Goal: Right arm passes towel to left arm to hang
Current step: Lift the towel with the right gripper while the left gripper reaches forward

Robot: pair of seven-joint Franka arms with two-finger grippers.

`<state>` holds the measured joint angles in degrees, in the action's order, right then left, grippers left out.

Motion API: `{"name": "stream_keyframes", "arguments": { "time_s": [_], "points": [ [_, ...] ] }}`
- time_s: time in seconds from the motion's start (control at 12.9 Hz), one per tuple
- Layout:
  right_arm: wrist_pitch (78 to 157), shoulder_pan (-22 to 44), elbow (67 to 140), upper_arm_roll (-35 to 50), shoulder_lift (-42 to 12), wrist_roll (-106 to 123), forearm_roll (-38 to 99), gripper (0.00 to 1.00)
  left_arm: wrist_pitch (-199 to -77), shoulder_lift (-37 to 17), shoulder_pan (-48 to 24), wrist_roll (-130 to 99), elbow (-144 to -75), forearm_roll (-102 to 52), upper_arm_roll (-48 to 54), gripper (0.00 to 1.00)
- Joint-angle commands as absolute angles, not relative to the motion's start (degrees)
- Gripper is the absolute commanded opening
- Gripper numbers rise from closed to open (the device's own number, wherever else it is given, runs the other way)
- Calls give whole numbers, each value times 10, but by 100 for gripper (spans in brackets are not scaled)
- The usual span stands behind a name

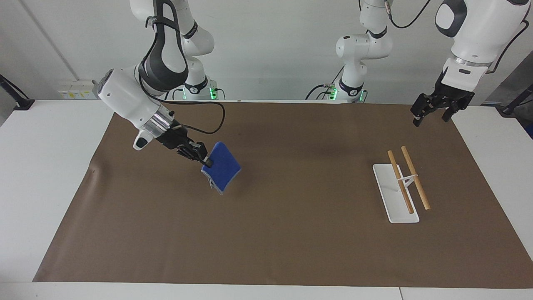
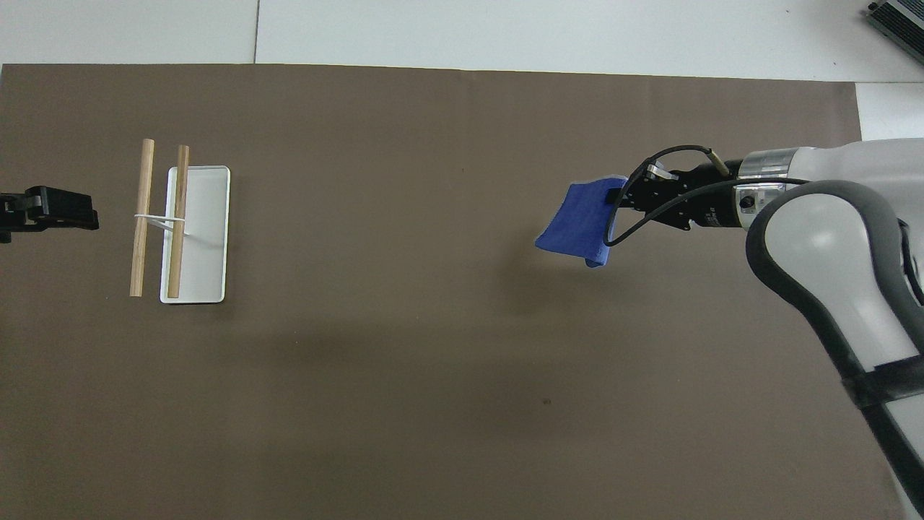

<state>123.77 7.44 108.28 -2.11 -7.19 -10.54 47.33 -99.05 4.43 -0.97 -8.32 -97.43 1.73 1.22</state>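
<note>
While the right gripper (image 1: pixel 203 159) sits left of centre in the facing frame, you will find its fingertips pinched shut on one edge of the towel (image 1: pixel 222 167).

Item one, the towel: blue, folded, hanging clear of the brown mat (image 1: pixel 266 250). It trails from the fingertips toward frame centre, its free end drooping downward in the facing view. In the overhead view it sits right of centre (image 2: pixel 581 224), its loose end pointing toward frame left, the side where the other arm waits.

Item two, the left gripper (image 1: pixel 433 110): upper right of the facing frame, raised over the mat's corner, fingers spread, holding nothing. You see only its tip at the overhead view's left edge (image 2: pixel 43 213).

Item three, the rack (image 1: pixel 402 183): white base with two wooden bars, lower right of centre in the facing frame, just below the waiting gripper.

Relation to note: towel and left gripper are well apart, with most of the mat's width between them. You would judge the handover needs both arms to close that gap, with the left jaws taking the free end.
</note>
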Motion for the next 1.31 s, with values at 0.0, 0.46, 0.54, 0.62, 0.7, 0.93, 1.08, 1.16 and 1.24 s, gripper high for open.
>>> {"name": "stream_keyframes", "arguments": {
  "time_s": [0.0, 0.46, 0.54, 0.62, 0.7, 0.93, 1.08, 1.16, 1.24],
  "points": [
    [1267, 92, 1079, -13, -76, -177, 542, 0, -986, 56, -7, -86, -986, 25, 15, 100],
    [1410, 188, 1091, -13, -75, -239, 777, 0, -984, 56, -7, -86, -986, 25, 15, 100],
    [1433, 204, 1091, -13, -75, -239, 816, 0, -980, 56, -7, -85, -986, 25, 16, 100],
    [1457, 222, 1090, -13, -76, -238, 858, 0, -988, 55, -7, -86, -982, 25, 20, 100],
    [1483, 239, 1086, -13, -77, -237, 893, 0, -989, 57, -7, -90, -983, 19, 26, 100],
    [1505, 258, 1082, -12, -79, -236, 916, 0, -1004, 80, 11, -177, -1029, -65, 75, 100],
    [1505, 258, 1083, -13, -79, -236, 916, 0, -1102, 102, 10, -380, -1084, -168, 94, 100],
    [1507, 258, 1083, -13, -79, -236, 916, 0, -1163, 108, 11, -463, -1111, -182, 119, 100],
    [1517, 262, 1084, -12, -79, -235, 916, 0, -1224, 113, 10, -534, -1134, -196, 138, 100]
  ]
}}
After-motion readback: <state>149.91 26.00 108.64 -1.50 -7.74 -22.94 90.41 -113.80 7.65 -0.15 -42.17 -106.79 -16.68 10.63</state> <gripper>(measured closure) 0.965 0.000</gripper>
